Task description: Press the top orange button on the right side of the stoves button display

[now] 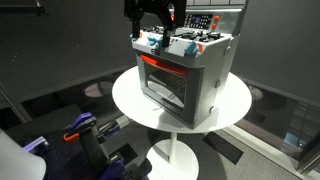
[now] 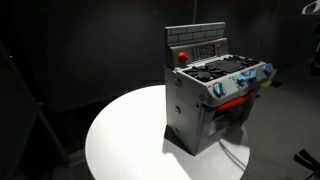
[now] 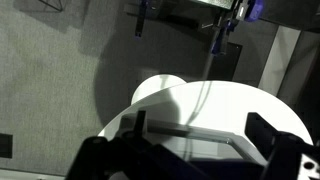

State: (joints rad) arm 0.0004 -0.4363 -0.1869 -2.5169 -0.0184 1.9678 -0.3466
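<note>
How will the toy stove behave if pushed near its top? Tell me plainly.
Probably stiff: the toy stove is a boxy hard shell. Likely light for its size, so a push may slide it across the smooth white table. Its wide flat base makes tipping unlikely.

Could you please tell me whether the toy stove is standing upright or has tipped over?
Upright: the stove stands on its base on the round white table, burners facing up, in both exterior views.

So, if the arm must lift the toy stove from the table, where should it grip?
Probably the upright back panel, from above: it looks thin and stands free above the cooktop, so the jaws can straddle it front to back. The stove itself looks too wide.
</note>
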